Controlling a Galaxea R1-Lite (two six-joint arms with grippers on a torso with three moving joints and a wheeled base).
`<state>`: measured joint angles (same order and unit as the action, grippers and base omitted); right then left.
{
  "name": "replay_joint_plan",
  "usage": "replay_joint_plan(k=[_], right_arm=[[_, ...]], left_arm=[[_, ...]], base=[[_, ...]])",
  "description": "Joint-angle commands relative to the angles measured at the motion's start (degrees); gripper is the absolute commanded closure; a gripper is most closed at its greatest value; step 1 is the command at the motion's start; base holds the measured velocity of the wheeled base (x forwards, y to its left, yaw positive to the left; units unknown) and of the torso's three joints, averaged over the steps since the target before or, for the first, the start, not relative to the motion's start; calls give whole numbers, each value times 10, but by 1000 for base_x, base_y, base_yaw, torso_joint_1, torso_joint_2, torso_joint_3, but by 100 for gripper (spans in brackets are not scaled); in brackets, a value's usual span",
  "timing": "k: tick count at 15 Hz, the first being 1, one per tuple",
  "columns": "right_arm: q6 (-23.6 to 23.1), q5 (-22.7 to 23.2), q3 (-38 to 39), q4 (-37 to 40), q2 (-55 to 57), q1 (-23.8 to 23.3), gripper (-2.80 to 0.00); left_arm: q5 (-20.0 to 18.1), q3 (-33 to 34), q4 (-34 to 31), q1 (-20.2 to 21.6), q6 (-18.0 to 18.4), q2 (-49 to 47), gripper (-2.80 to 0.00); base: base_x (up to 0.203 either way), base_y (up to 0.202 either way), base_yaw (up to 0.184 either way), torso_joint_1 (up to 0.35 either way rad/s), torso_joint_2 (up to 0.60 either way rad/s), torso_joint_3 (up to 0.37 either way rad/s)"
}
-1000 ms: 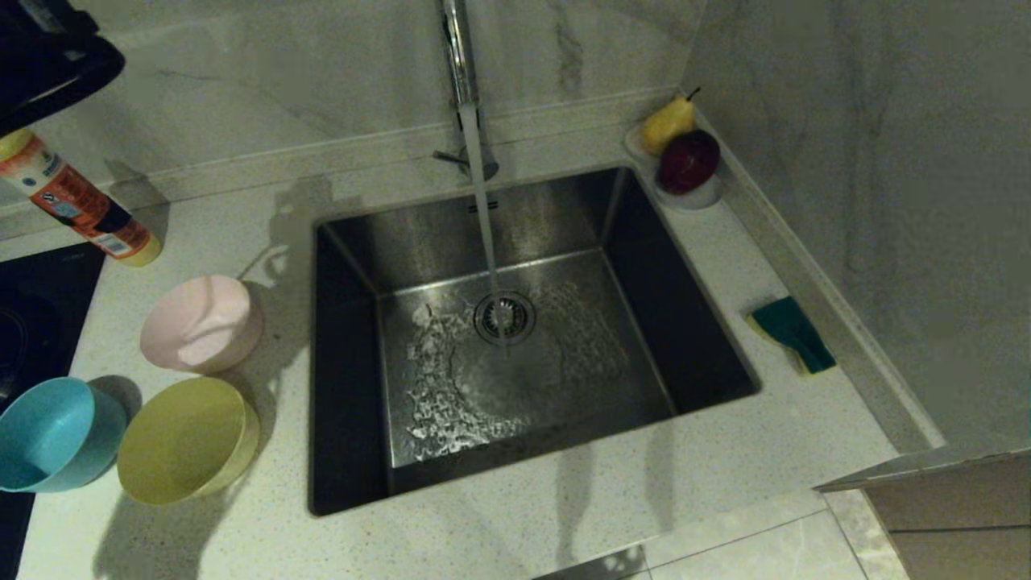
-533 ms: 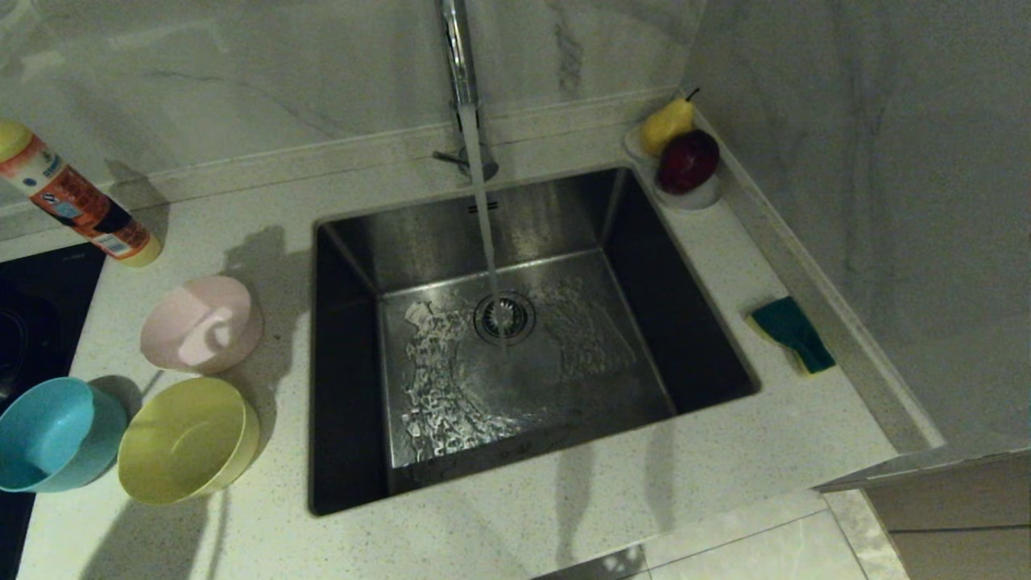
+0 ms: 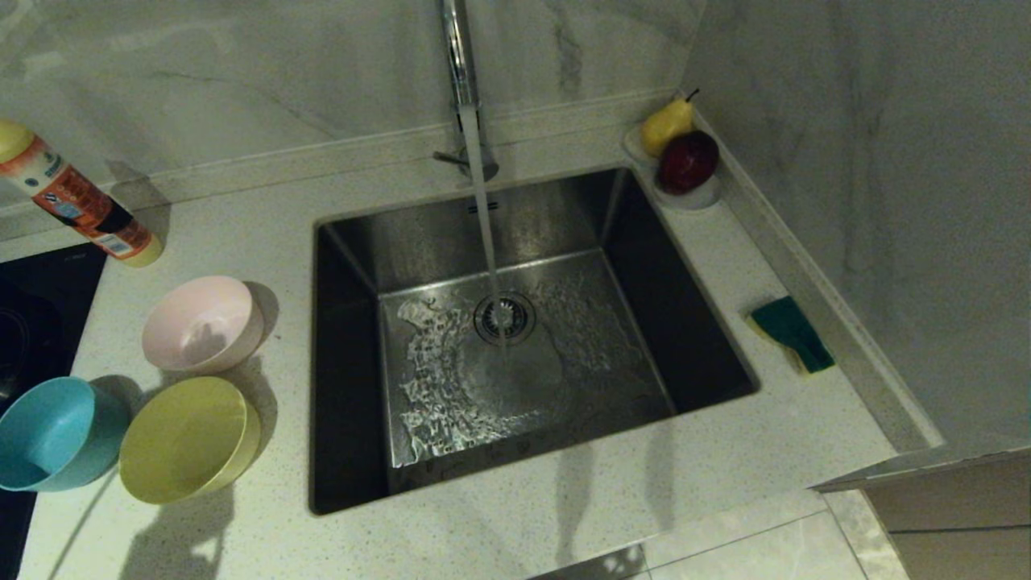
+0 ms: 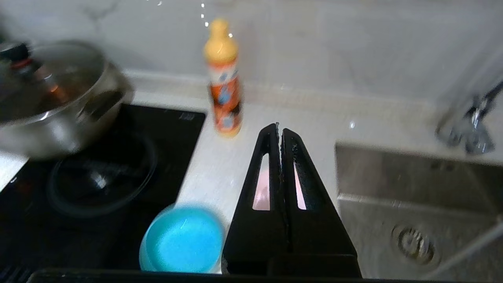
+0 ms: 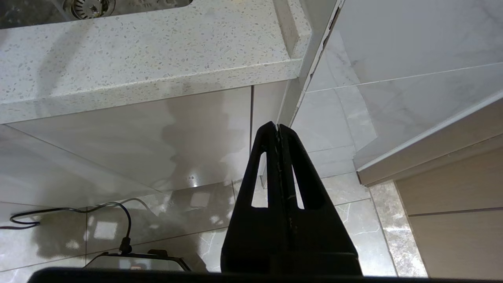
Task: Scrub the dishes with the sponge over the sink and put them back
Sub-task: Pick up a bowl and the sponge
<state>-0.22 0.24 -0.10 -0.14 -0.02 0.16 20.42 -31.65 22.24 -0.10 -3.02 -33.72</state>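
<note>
Head view, sink: we find the sink point(image 3: 515, 338) at the centre of the counter point(image 3: 564, 515), water running from the tap point(image 3: 461, 56) onto the drain strainer point(image 3: 504, 317).
Head view, dishes: we record three bowls on the counter at nine o'clock of the sink; the pink bowl point(image 3: 201, 324) is farthest back, the yellow bowl point(image 3: 187, 440) nearer, the blue bowl point(image 3: 50, 435) just beside the yellow one at its nine o'clock.
Head view, sponge: we see the sponge point(image 3: 791, 333) on the counter at three o'clock of the sink, green side up, well apart from the bowls.
Head view, other items: a detergent bottle point(image 3: 76, 205) at ten o'clock; a white dish point(image 3: 685, 193) with a pear point(image 3: 667, 122) and a dark red fruit point(image 3: 688, 161) at one o'clock.
Left wrist view, left end effector: we find the left end effector point(image 4: 279, 127) clenched, empty, above the counter; pink shows through its finger slots, the blue bowl point(image 4: 182, 239) just beside it, a pot point(image 4: 55, 98) on the cooktop point(image 4: 98, 184) beyond.
Right wrist view, right end effector: we note the right end effector point(image 5: 278, 127) clenched, empty, parked in front of the counter edge, over the tiled floor point(image 5: 157, 220).
</note>
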Motion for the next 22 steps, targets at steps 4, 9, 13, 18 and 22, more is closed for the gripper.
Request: replay_joint_plan(k=[4, 9, 13, 18, 22], right_arm=[[0, 0, 0, 0, 0, 0, 0], [-1, 0, 0, 0, 0, 0, 0], [-1, 0, 0, 0, 0, 0, 0], [0, 0, 0, 0, 0, 0, 0], [0, 0, 0, 0, 0, 0, 0]], left_arm=[[-49, 226, 8, 7, 15, 210, 0], [-137, 336, -75, 3, 61, 340, 0], [-197, 338, -177, 2, 24, 337, 0], [-199, 339, -173, 2, 49, 336, 0], [-200, 339, -172, 3, 51, 336, 0]], base=[[0, 0, 0, 0, 0, 0], [0, 0, 0, 0, 0, 0], [0, 0, 0, 0, 0, 0], [0, 0, 0, 0, 0, 0], [0, 0, 0, 0, 0, 0]])
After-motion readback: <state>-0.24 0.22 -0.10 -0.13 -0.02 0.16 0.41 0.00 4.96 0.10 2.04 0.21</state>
